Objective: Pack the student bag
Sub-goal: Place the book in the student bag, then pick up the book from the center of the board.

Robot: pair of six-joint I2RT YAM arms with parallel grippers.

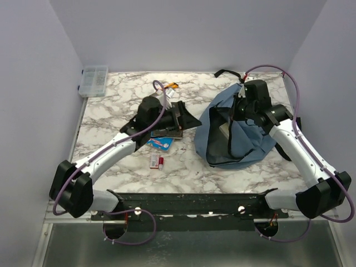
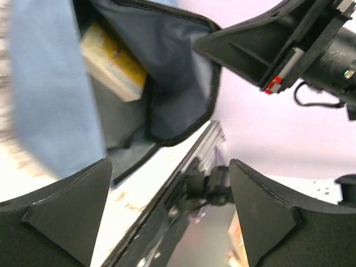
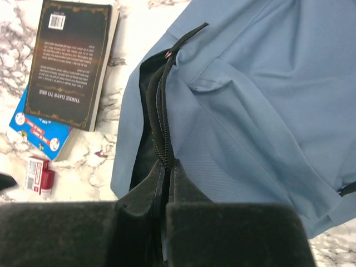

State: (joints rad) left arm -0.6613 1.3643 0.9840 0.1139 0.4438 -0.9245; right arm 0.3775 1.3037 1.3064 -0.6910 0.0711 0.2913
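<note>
Packing part-done: we pinch the student bag zip edge w/ right tool, yellow box inside, left tool wide & empty, dark book, blue book & red pack waiting on bench.

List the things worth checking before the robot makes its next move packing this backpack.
1. Student bag mouth open: ok, a yellow item shows inside.
2. Right gripper holding the bag's zipper edge: ok, shut on it.
3. Left gripper free to pick: ok, open and empty.
4. Dark book reachable: ok, flat and uncovered beside the bag.
5. Blue booklet and small red box packed: not ok, both outside.
6. Room left inside: cannot tell.
</note>
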